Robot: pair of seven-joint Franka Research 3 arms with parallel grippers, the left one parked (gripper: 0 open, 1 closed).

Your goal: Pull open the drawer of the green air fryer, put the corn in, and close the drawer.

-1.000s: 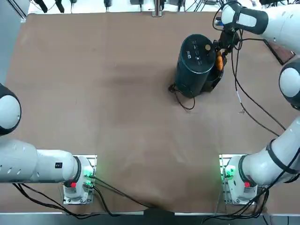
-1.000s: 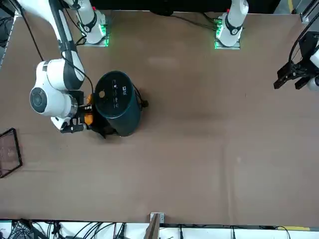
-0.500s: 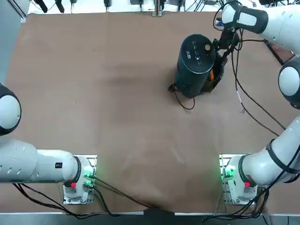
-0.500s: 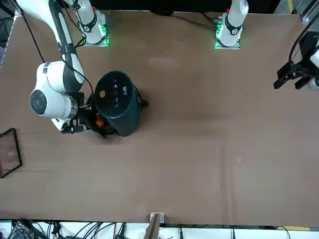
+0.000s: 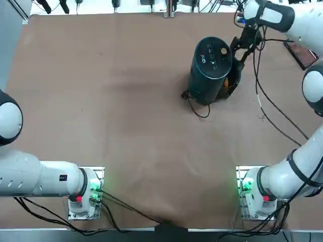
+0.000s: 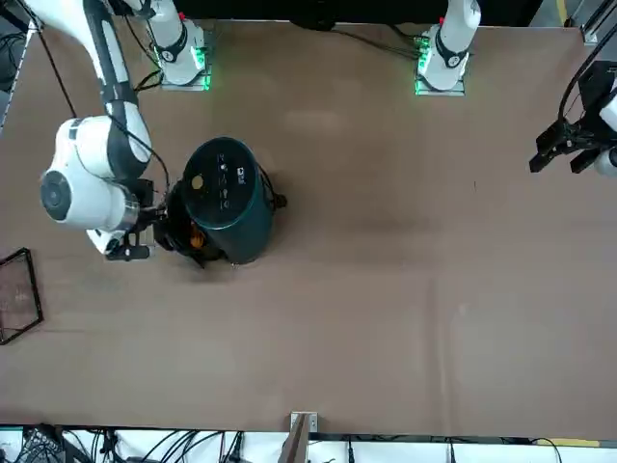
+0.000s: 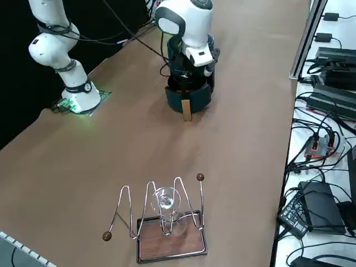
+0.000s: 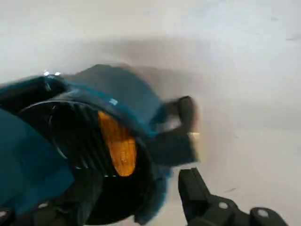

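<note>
The green air fryer stands upright at the far right of the table. Its drawer is pulled out toward the robot's right. The orange-yellow corn lies inside the drawer's dark basket. The drawer handle juts out from the front. My right gripper hovers just above the open drawer. It is open and holds nothing, with the corn below it.
The fryer's thin black cord loops on the table on its near side. A wire rack with a glass on a brown tray stands further to the right. The arm's own cable hangs beside the fryer.
The corn has left my gripper and now lies in the drawer. The gripper has opened and drawn up and away from the drawer.
</note>
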